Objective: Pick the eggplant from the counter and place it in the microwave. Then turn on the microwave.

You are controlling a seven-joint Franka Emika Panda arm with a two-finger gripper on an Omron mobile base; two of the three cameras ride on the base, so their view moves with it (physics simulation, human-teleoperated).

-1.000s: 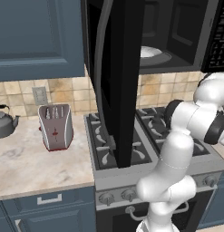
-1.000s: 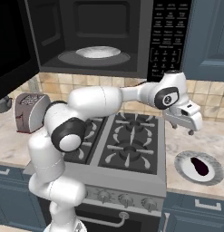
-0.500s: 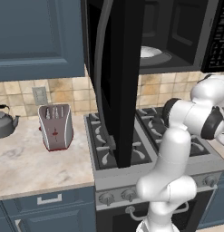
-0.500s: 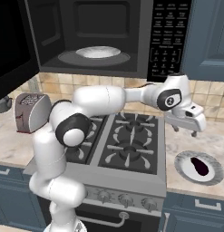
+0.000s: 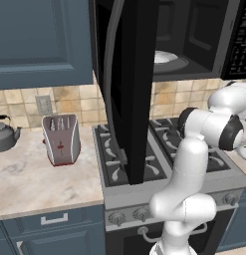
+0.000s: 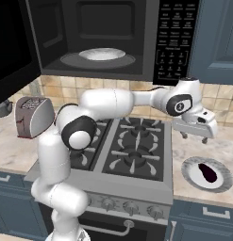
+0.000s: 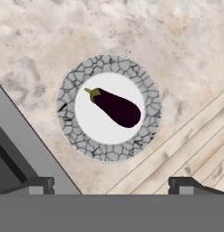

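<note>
The microwave is mounted up top with its door swung wide open, so the white plate inside is plainly seen, and the keypad is found on the right of the cavity. Right under it the stove is sat, grey top with black grates, knobs along the front edge. The counter is spread to either side, beige marbled stone over blue cabinet fronts.

The arm is stretched from the base across the stove toward the right stretch of counter, with the gripper hung in the air above it, well apart from the stone. The fingers are spread about as wide as they go, nothing pinched between them; in the hand view the two dark tips are seen far apart at the bottom, gripper pointed down at the plate.

Over on the left counter a silver toaster is stood upright, and a grey kettle is tucked by the backsplash further left.

The plate is laid on the right counter just beside the stove, white middle with a grey cracked-stone rim. The eggplant is lying on it, dark purple, stem end angled off to one side, kept within the white centre.
</note>
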